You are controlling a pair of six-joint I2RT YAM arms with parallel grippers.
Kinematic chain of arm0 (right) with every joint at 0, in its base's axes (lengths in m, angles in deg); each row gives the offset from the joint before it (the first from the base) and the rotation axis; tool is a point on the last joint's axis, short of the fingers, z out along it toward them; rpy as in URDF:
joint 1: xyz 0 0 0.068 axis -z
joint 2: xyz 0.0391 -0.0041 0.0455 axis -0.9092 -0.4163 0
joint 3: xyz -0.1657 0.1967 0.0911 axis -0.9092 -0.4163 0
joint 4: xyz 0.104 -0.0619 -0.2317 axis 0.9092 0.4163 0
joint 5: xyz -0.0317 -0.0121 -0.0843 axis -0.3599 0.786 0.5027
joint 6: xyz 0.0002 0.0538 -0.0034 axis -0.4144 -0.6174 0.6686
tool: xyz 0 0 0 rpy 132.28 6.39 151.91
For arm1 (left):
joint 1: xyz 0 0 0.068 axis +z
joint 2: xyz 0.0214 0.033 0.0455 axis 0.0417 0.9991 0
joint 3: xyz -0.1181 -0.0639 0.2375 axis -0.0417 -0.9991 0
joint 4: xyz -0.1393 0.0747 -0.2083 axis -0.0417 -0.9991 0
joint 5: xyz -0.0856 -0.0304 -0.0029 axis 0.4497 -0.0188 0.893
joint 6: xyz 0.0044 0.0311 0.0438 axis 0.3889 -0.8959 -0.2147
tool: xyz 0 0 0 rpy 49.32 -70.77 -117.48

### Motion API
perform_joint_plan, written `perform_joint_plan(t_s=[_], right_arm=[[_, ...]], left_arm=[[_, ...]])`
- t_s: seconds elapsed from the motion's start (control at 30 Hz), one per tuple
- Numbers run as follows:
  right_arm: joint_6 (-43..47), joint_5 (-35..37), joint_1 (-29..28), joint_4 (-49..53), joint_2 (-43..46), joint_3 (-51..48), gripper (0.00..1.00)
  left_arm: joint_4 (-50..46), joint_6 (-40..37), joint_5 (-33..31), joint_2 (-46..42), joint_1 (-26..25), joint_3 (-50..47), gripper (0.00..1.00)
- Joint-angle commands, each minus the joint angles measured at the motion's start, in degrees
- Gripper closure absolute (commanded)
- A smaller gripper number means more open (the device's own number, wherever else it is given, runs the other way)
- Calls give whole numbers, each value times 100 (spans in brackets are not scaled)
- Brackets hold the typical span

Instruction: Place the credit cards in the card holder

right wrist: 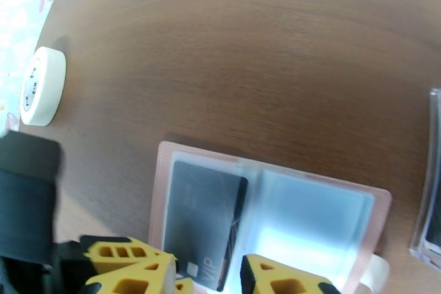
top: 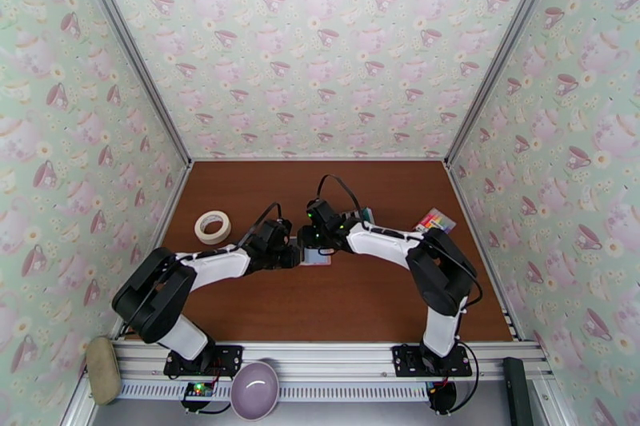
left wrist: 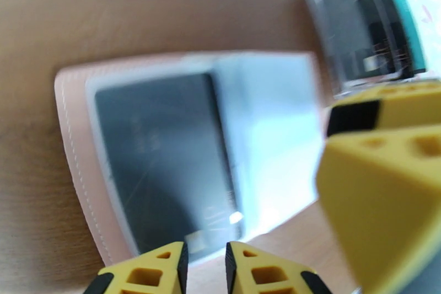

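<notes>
Open pale pink card holder (right wrist: 381,202); dark rectangular credit card's (right wrist: 204,218) long axis points at right gripper (right wrist: 208,267), fingers flanking it, grip unclear; left gripper (left wrist: 205,250) fingers nearly together.

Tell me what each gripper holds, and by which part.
Cannot be told. The right gripper straddles the near end of the dark card in the card holder; the left gripper sits at the holder's edge, contact hidden.
</notes>
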Motion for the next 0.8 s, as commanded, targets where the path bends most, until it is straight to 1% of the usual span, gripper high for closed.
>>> perform_joint_plan(t_s=[0.0,0.07,0.3,0.57,0.77], right_arm=[[-91,199,-20,62,-238,116,63],[-82,352,10,110,-245,103,63],[38,555,157,300,-246,93,64],[110,628,251,350,-197,33,64],[161,592,303,327,-327,83,64]], left_arm=[[102,63,80,96,-23,-147,74],[85,56,8,81,-23,-179,74],[-268,-40,-267,101,7,-106,74],[-311,-46,-292,150,38,-93,74],[-286,-40,-283,158,70,-113,74]])
